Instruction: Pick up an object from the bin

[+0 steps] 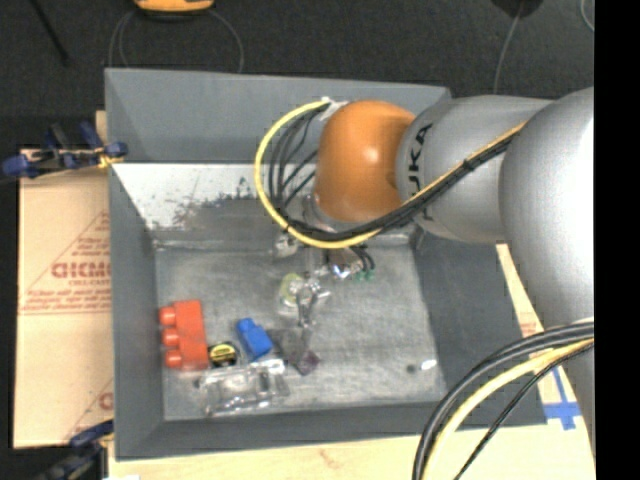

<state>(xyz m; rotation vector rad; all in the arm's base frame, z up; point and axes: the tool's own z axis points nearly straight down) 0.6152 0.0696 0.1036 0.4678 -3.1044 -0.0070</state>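
1. Your gripper [303, 316] hangs below the orange wrist cover [362, 160], over the bin floor [385, 313], a little left of its middle. From this angle you cannot tell whether it is wide or narrow, and nothing is visibly held in it.
2. The nearest thing is a small dark piece [308, 363], just below the gripper in the frame. It is too small to tell what kind of thing it is.
3. Next nearest is a blue block [254, 338], to the gripper's lower left. Its long axis slants from upper left to lower right.
4. Just left of the blue block sits a small yellow-and-black thing [222, 352]. Below both, near the bin's lower wall, lies a clear plastic piece [245, 383], its long axis running left to right.
5. A red block [182, 335] lies farthest left, its long axis running up and down the frame, well apart from the gripper.
6. Judgement: this cluster lies toward the lower left of the frame, so your coming move likely needs a shift that way before any descent. For the blue block, you would want to close across its narrow width, squared to that slant.
7. The yellow-and-black thing sits close enough to get nudged or caught along with the blue block.
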